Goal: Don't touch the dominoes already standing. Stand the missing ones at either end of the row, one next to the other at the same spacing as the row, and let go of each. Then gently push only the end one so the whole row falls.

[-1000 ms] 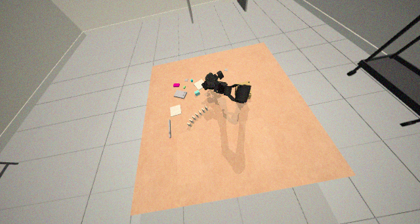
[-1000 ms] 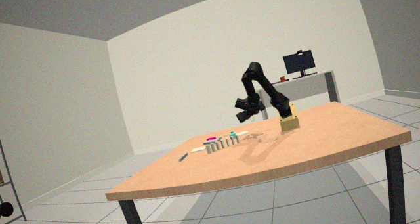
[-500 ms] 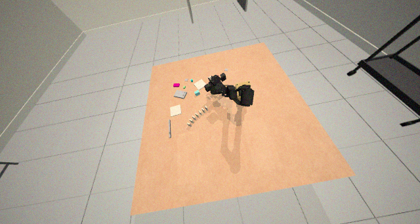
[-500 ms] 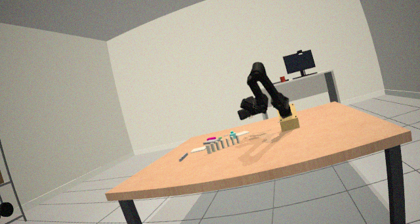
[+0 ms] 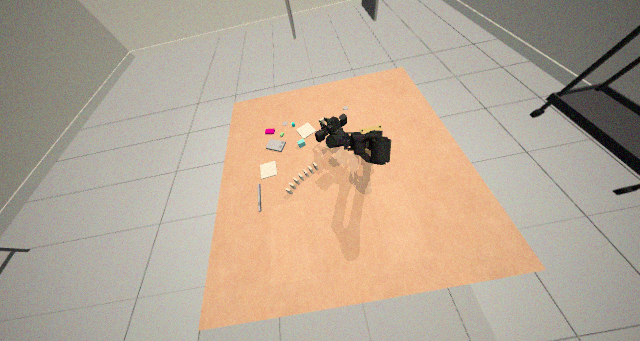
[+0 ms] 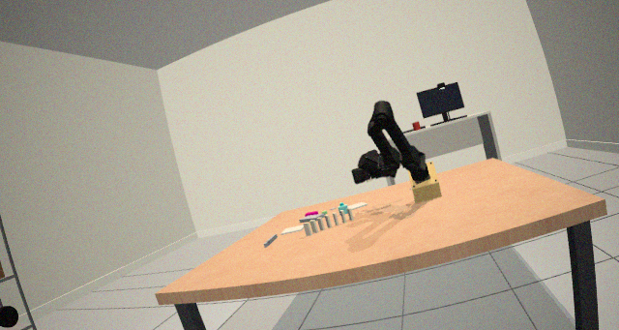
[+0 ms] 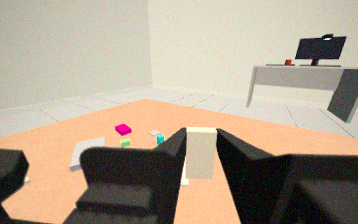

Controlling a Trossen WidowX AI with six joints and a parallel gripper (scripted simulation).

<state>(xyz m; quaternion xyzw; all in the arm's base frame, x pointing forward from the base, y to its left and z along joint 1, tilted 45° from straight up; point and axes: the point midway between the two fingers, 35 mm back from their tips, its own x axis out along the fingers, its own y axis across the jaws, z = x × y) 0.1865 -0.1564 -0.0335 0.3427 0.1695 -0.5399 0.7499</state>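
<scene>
Several cream dominoes [image 5: 301, 176] [image 6: 307, 229] stand upright in an evenly spaced, slightly curved row on the orange-brown table top. My gripper [image 7: 200, 132] is shut on one more cream domino [image 7: 201, 155], which shows upright between the fingertips in the wrist view. The gripper is above the table, beyond the arm-side end of the row and apart from it. In the exterior view the held domino is hidden by the dark gripper parts. No loose domino can be made out lying on the table.
A cyan block [image 5: 301, 143] [image 6: 343, 209] and a flat cream square [image 5: 306, 130] lie near the arm-side row end. A grey box [image 5: 276, 145] [image 7: 87, 152], magenta block [image 5: 270, 131] [image 7: 123, 129], second cream square [image 5: 268, 170] and thin grey bar [image 5: 259, 198] [image 6: 270, 241] lie beside the row.
</scene>
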